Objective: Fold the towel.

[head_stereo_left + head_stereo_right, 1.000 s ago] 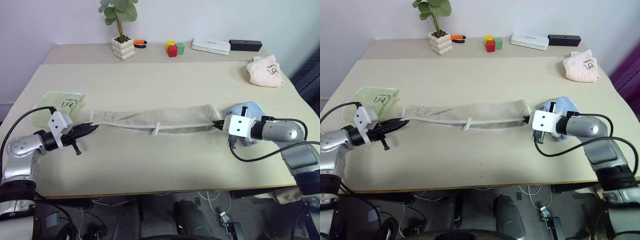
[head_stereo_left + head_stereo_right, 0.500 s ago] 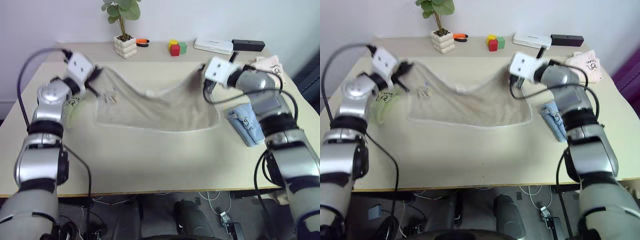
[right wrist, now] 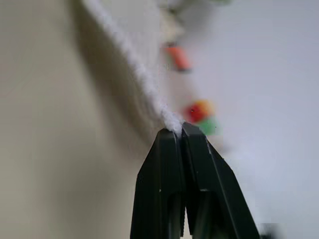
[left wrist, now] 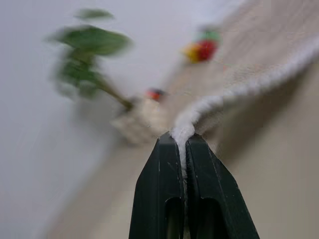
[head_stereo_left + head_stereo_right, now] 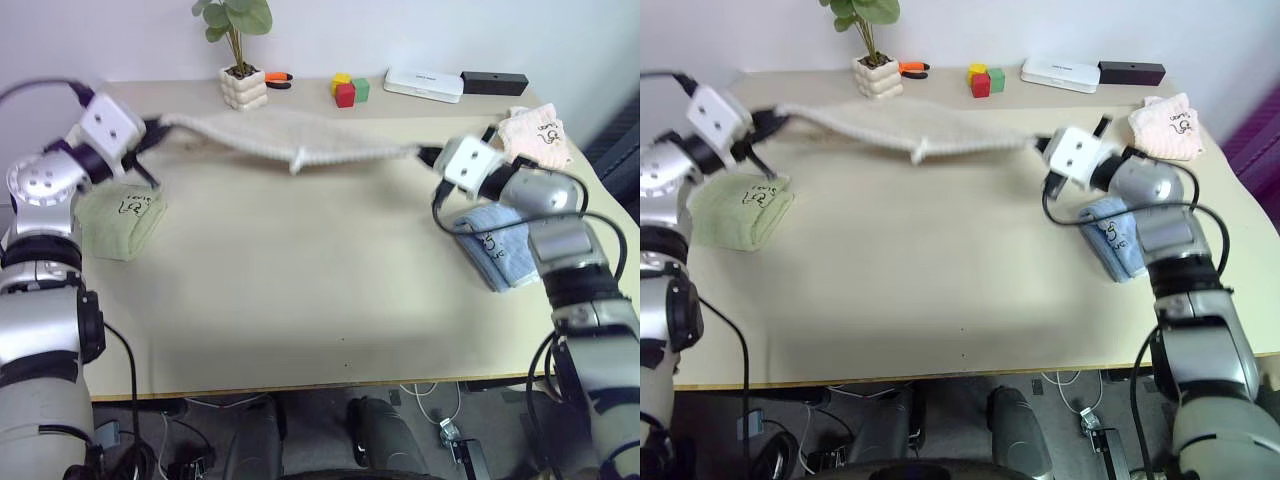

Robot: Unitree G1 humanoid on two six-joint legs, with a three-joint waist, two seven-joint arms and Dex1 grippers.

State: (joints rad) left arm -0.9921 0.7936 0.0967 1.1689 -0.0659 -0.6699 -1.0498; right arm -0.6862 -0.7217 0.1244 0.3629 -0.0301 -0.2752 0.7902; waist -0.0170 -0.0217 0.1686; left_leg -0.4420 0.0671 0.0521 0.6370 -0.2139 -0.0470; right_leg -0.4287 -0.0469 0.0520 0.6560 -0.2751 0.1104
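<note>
Two grippers hold the beige towel (image 5: pixel 290 138) by its ends, stretched in the air above the far half of the table (image 5: pixel 300 290). The left gripper (image 5: pixel 152 135) is clamped on the white stitched edge at the 10 o'clock side of the table, and the right gripper (image 5: pixel 428 155) is clamped on the opposite end at about 2 o'clock. In both wrist views the black fingers (image 4: pixel 169 169) are pressed together with the white edging pinched between them. The cloth hangs in a narrow band with a small white loop (image 5: pixel 297 163) below its middle. It seems to be kept taut so that it can be laid down flat for a fold. A folded green towel (image 5: pixel 120 215) lies at 9 o'clock and a folded light blue towel (image 5: pixel 497 245) at 3 o'clock, both under the arms, well apart from the spread cloth.
</note>
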